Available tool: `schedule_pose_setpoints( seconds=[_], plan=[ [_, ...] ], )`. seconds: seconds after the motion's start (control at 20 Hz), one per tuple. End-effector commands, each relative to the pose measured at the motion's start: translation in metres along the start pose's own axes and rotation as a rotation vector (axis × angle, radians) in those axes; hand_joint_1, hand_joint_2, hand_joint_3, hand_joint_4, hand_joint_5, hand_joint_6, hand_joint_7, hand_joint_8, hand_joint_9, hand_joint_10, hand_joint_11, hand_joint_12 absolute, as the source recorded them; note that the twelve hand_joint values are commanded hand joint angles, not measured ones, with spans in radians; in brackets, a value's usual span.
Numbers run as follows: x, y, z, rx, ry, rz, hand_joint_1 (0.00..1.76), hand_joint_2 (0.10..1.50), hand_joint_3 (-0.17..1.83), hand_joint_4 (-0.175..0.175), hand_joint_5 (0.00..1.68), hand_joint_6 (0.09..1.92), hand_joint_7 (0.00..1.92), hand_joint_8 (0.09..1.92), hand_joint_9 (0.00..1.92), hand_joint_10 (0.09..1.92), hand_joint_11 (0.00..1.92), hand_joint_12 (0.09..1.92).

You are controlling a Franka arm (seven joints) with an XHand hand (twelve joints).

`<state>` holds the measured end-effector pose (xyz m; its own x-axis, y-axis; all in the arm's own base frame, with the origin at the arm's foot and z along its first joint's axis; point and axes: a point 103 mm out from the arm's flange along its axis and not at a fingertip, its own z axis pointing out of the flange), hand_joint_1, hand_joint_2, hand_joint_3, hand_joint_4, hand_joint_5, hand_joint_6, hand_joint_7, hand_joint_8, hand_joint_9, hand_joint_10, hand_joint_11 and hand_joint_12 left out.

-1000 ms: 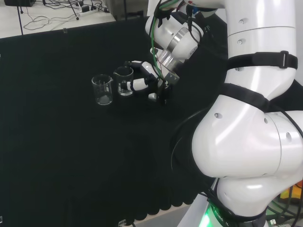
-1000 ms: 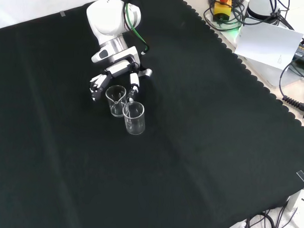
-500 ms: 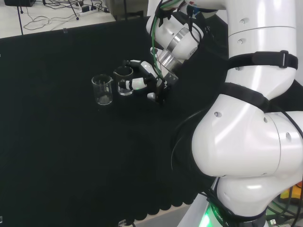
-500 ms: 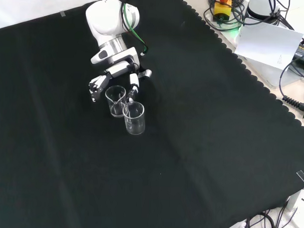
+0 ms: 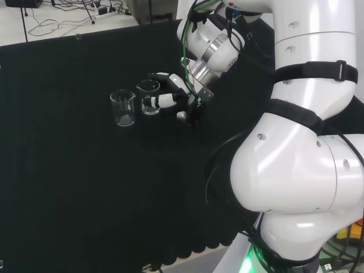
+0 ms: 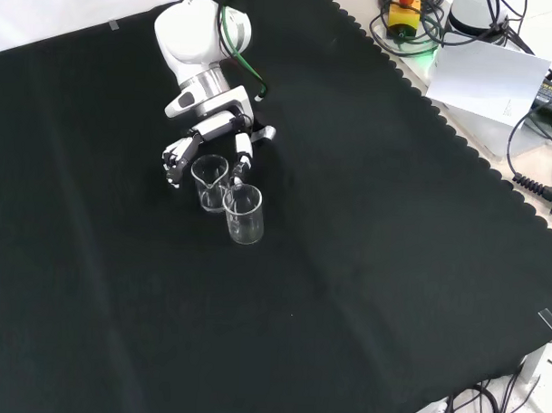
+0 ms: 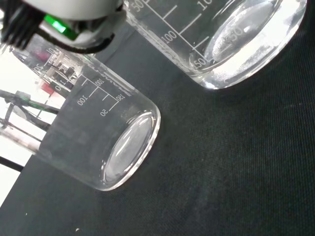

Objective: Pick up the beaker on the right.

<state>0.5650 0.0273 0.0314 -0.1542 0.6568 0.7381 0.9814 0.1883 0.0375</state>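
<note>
The desk (image 5: 68,187), draped in black cloth, carries two clear glass beakers standing close together. The hand (image 5: 170,98) is set around the farther beaker (image 5: 149,97), fingers curled about its sides for lifting. The second beaker (image 5: 123,108) stands just in front of it.

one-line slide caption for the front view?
The hand reaches around the farther of two clear beakers, the nearer beaker standing close in front on the black cloth.

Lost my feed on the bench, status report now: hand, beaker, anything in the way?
Hand at right beaker, fingers curled around it. Beaker upright on cloth, not lifted. Second beaker stands close beside it, upright.
</note>
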Motion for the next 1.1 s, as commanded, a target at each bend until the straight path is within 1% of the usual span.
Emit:
schedule_pose_setpoints(
  seconds=[0.05,0.1,0.15,0.25,0.3,0.35,0.4,0.45,0.5,0.55,0.6,0.65,0.75,0.9,1.0,1.1],
  plan=[
    [0.001,0.001,0.001,-0.018,0.015,0.009,0.92,0.53,0.55,-0.046,0.58,0.12,0.43,0.71,0.57,0.6,0.12,1.36],
    [0.002,0.002,0.0,-0.024,0.014,0.012,0.96,0.53,0.57,-0.043,0.6,0.16,0.45,0.7,0.6,0.58,0.14,1.35],
    [0.003,0.003,0.0,-0.031,0.013,0.018,1.01,0.53,0.61,-0.04,0.62,0.28,0.49,0.69,0.63,0.56,0.17,1.33],
    [0.005,0.004,0.0,-0.045,0.018,0.028,1.12,0.53,0.7,-0.03,0.65,0.65,0.57,0.68,0.72,0.52,0.24,1.32],
    [0.005,0.004,0.0,-0.055,0.03,0.036,1.16,0.53,0.74,-0.021,0.69,0.81,0.63,0.68,0.76,0.52,0.28,1.31],
    [0.005,0.005,0.0,-0.066,0.051,0.045,1.2,0.54,0.77,-0.013,0.73,0.91,0.68,0.69,0.81,0.52,0.33,1.3],
    [0.005,0.005,-0.001,-0.082,0.068,0.054,1.19,0.64,0.7,-0.062,0.85,0.97,0.73,0.71,0.85,0.53,0.39,1.29],
    [0.005,0.005,-0.001,-0.098,0.08,0.061,1.19,0.7,0.65,-0.111,0.95,0.97,0.8,0.75,0.89,0.55,0.48,1.25],
    [0.006,0.005,-0.002,-0.11,0.09,0.065,1.19,0.72,0.64,-0.142,1.03,0.96,0.87,0.79,0.93,0.58,0.56,1.2],
    [0.006,0.005,-0.003,-0.124,0.102,0.07,1.22,0.77,0.56,-0.159,1.05,0.96,0.96,0.84,0.98,0.62,0.66,1.15],
    [0.007,0.005,-0.005,-0.138,0.115,0.076,1.29,0.76,0.56,-0.161,1.08,0.97,1.08,0.84,1.04,0.65,0.75,1.08],
    [0.007,0.005,-0.007,-0.148,0.116,0.076,1.35,0.71,0.62,-0.166,1.11,0.99,1.19,0.81,1.09,0.68,0.82,1.03],
    [0.009,0.005,-0.016,-0.158,0.116,0.071,1.41,0.61,0.77,-0.173,1.14,0.99,1.3,0.8,1.17,0.73,0.92,0.95],
    [0.013,0.005,-0.033,-0.141,0.102,0.054,1.41,0.72,0.6,-0.175,1.11,0.91,1.21,0.89,1.14,0.8,0.96,0.89],
    [0.017,0.005,-0.045,-0.125,0.075,0.037,1.41,0.72,0.6,-0.175,1.11,0.91,1.19,0.92,1.14,0.83,0.97,0.86],
    [0.022,0.004,-0.057,-0.105,0.034,0.015,1.41,0.7,0.65,-0.175,1.11,0.92,1.18,0.94,1.15,0.86,0.98,0.84]
  ],
)
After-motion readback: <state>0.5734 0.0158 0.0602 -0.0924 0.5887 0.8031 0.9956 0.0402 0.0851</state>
